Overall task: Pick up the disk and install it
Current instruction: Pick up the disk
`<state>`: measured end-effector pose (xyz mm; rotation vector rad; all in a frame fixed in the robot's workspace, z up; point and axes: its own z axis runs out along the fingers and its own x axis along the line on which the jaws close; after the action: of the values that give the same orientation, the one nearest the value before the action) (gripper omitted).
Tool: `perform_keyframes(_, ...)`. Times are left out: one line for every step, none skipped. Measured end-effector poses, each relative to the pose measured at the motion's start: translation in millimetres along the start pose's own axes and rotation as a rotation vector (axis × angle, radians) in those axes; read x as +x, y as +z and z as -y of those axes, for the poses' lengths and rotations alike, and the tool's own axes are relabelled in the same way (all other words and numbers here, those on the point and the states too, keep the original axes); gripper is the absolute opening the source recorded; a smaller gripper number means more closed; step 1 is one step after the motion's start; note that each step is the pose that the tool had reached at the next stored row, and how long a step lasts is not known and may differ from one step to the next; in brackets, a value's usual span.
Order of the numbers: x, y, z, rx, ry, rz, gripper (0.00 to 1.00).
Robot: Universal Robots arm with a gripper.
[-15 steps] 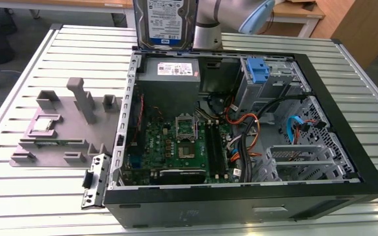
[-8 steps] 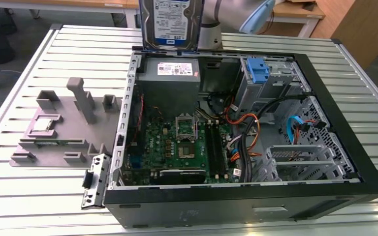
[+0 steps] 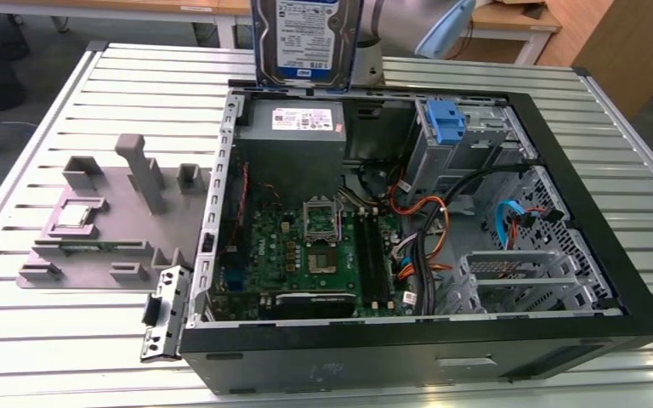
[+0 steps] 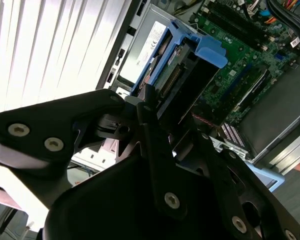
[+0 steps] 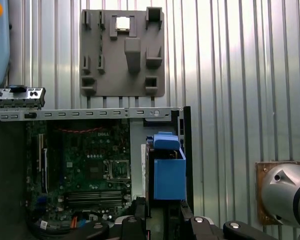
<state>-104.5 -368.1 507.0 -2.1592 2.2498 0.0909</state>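
Gripper [image 4: 162, 117] clenched on disk [image 4: 187, 80], blue carrier seen edge-on in second wrist view. Exterior view: disk [image 3: 303, 34] upright at top centre, above rear rim of open computer case [image 3: 360, 365]. Step, by judgement: pick-up done, disk aloft, install not yet done.

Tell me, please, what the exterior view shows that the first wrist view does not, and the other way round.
Exterior view's own: the disk held upright above the case's far edge, its white-and-blue label facing the camera; the upright blue latch; the silver drive cage.
First wrist view's own: the disk seen end-on, its blue carrier over the open case; a rounded silver part on a brown plate.
Shared: the grey fixture with the small silver chip, the motherboard and the slatted table.
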Motion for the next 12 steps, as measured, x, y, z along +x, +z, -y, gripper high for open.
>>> perform_keyframes(-0.1, 0.0, 1.1, 0.0000, 0.000, 0.0000, 0.35)
perform_keyframes(-0.1, 0.0, 2.0, 0.0000, 0.000, 0.0000, 0.35)
perform_keyframes(-0.1, 0.0, 2.8, 0.0000, 0.000, 0.0000, 0.35)
perform_keyframes(-0.1, 0.0, 3.4, 0.0000, 0.000, 0.0000, 0.35)
perform_keyframes(-0.1, 0.0, 3.6, 0.0000, 0.000, 0.0001, 0.35)
perform_keyframes(-0.1, 0.1, 3.7, 0.0001, 0.000, 0.0001, 0.35)
perform_keyframes(-0.2, 0.0, 4.1, 0.0000, 0.000, 0.0000, 0.35)
perform_keyframes(-0.2, 0.0, 4.2, 0.0000, 0.000, 0.0000, 0.35)
perform_keyframes(-0.2, 0.1, 4.2, 0.0001, 0.000, 0.0001, 0.35)
perform_keyframes(-0.1, 0.1, 4.3, 0.0000, 0.000, 0.0000, 0.35)
perform_keyframes(0.1, 0.1, 4.3, 0.0001, 0.000, 0.0001, 0.35)
perform_keyframes(0.5, 0.2, 4.3, 0.0001, 0.000, 0.0001, 0.35)
